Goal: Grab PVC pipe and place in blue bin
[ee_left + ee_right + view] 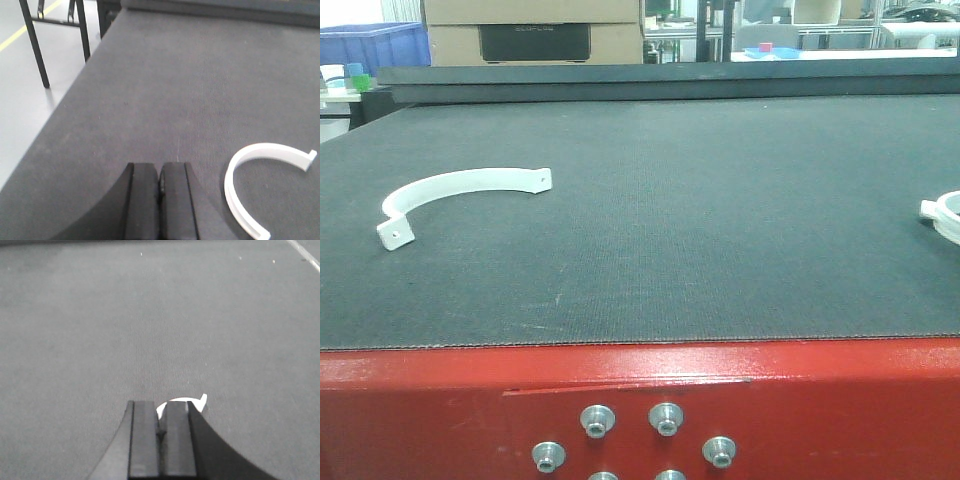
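Nothing is done yet. The left hand [160, 172], pressed together and empty, hovers with a curved PVC piece [231, 175] flat on the bench [175, 75] just to its right. The right hand [161, 415], likewise pressed together, has a second PVC piece [172, 403] just past its tips. Grasping and carrying to the blue bin [375, 45] remain.

The white curved PVC pipe piece [470, 182] lies left on the dark felt worktop [700, 230]. A second white piece [942, 212] (cut off) lies far right, and a blue plastic bin [375, 45] stands behind, left.

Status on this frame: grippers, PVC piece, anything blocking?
Left gripper shut, empty. Right gripper shut, over second half-ring. PVC half-ring flat on mat, untouched. Blue bin far back left; nothing in the way.
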